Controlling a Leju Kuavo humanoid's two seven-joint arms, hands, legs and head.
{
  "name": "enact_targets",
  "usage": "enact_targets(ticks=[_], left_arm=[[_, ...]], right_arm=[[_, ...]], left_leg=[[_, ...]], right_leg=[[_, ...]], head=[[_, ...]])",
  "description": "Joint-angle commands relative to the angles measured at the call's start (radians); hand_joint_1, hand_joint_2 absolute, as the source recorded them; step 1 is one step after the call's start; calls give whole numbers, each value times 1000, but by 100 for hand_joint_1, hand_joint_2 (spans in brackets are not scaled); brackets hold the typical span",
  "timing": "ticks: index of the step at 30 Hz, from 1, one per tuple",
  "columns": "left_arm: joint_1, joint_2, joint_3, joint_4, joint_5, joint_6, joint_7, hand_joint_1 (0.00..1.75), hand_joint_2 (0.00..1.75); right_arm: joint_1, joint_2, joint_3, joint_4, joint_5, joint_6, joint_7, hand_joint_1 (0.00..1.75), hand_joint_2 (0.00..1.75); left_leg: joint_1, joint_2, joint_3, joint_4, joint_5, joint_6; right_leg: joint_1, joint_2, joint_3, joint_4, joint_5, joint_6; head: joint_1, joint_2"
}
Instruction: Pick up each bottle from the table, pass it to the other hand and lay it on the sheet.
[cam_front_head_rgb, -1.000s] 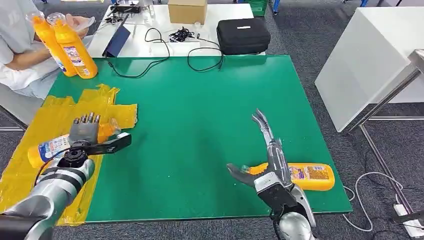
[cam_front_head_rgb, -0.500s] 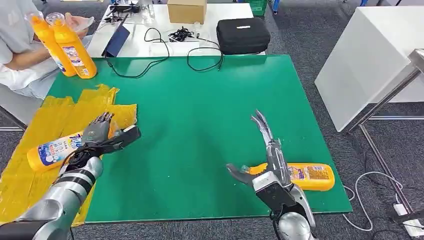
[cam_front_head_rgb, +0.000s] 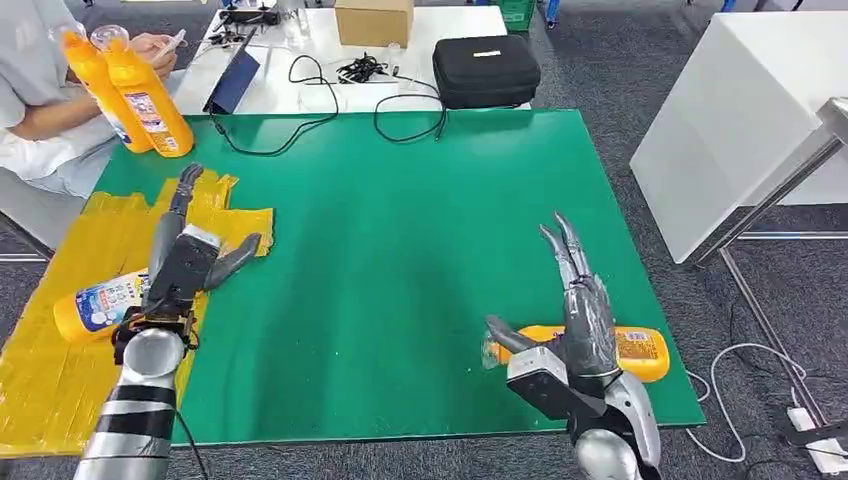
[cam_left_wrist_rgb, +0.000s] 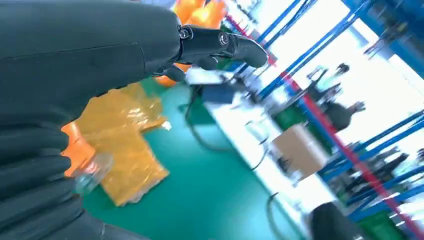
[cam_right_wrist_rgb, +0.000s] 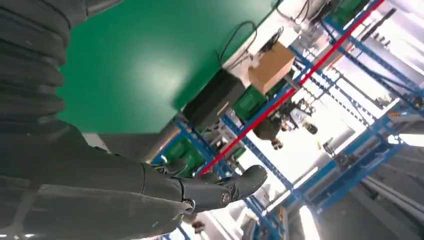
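Bottle (cam_front_head_rgb: 640, 352) partly hidden behind empty, spread right hand (cam_front_head_rgb: 575, 315), second bottle (cam_front_head_rgb: 95, 303) half-covered by spread, empty left hand (cam_front_head_rgb: 185, 262)

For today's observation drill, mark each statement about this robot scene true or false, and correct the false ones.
1. One bottle lies on the yellow sheet. True.
2. The left hand grips a bottle. False: it is open and holds nothing.
3. Another bottle lies near the right hand on the green table. True.
4. A person holds a blue bottle. False: the two bottles by the person are orange.
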Motion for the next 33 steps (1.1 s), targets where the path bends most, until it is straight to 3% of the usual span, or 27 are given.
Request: enact_targets(ticks=[1,3,4,5,6,7,12,15,27,33], left_arm=[[163,-48,-30,-268,125,-52,-43,0,175],[199,-48,-53,-291,135,-66,-51,0,175],[202,-48,-57,-292,135,-66,-49,0,175],[202,-46,-64,-289,165,-82,-57,0,175],[197,-39,-82,-278,205,-106,-75,0,175],[197,-40,-88,-273,221,-110,-81,0,175],[208,-35,-120,-268,275,-128,-92,0,175],[222,-42,-131,-284,310,-137,-101,0,175],[217,-51,-148,-263,335,-140,-97,0,175],[232,-55,-155,-262,321,-129,-88,0,175]], right_arm=[[-1,-183,-7,17,191,91,79,0,175],[21,-297,-30,37,202,145,70,0,175],[29,-307,-46,42,187,142,54,0,175],[37,-349,-39,39,209,155,20,0,0],[65,-436,-48,26,122,216,-26,0,0],[86,-460,-76,19,116,218,-32,0,175],[183,-512,-172,4,103,249,-51,0,175],[232,-488,-205,11,113,235,-40,0,175],[274,-498,-204,32,129,219,1,0,175],[217,-452,-209,93,173,201,54,0,175]], left_leg=[[1,2,4,0,-2,-1],[0,1,6,0,-3,-1],[0,0,5,0,-2,0],[1,-2,8,0,-4,0],[0,-3,5,0,-2,0],[-1,-5,3,0,-1,1],[-4,-9,4,0,-3,2],[-3,-8,5,1,-5,2],[-3,-7,7,0,-5,3],[-3,-5,6,-1,-4,4]], right_leg=[[1,1,4,-1,-1,0],[0,-1,7,-2,-2,0],[1,-2,6,-2,-2,1],[1,-4,9,-2,-4,1],[0,-4,6,-2,-3,1],[-1,-5,5,-1,-3,2],[-4,-7,7,-1,-5,4],[-3,-6,9,-1,-7,5],[-3,-6,10,-2,-7,6],[-3,-4,8,-3,-5,6]], head=[[0,0],[0,0],[0,0],[0,0],[0,0],[0,0],[0,0],[0,0],[0,0],[0,0]])
